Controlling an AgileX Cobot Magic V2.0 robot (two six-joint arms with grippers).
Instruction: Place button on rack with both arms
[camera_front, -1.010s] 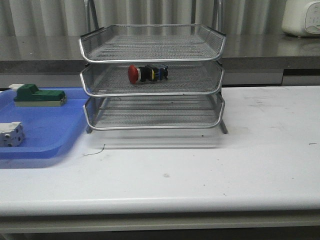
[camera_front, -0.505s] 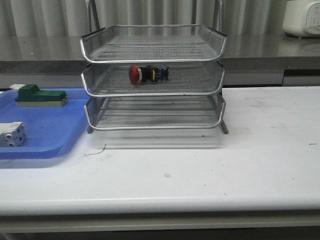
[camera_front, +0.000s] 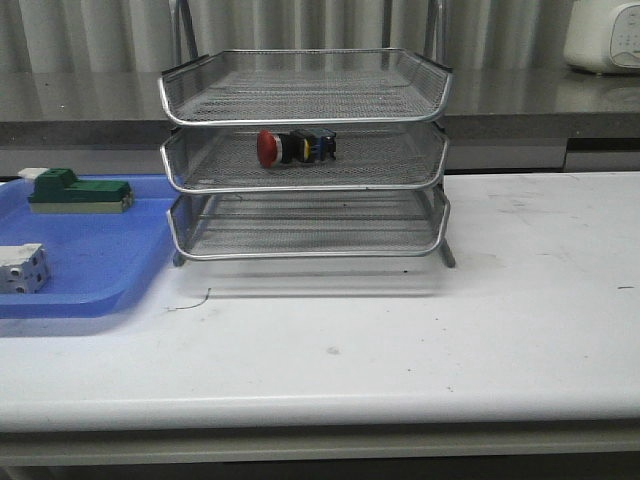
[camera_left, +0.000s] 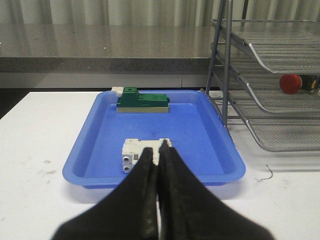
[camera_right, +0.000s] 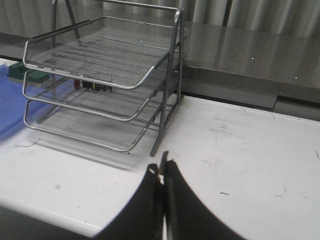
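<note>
The button (camera_front: 294, 147), red-headed with a black body, lies on its side in the middle tier of the silver wire-mesh rack (camera_front: 305, 115). It also shows in the left wrist view (camera_left: 294, 83). Neither arm appears in the front view. My left gripper (camera_left: 158, 152) is shut and empty, held back over the near edge of the blue tray (camera_left: 90, 145). My right gripper (camera_right: 162, 171) is shut and empty over bare table, well short of the rack (camera_right: 100, 75).
The blue tray (camera_front: 100, 290) at the left holds a green block (camera_front: 78, 192) and a white cube (camera_front: 22, 268). A grey counter ledge (camera_front: 540, 105) runs behind the table. A white appliance (camera_front: 603, 35) stands at the back right.
</note>
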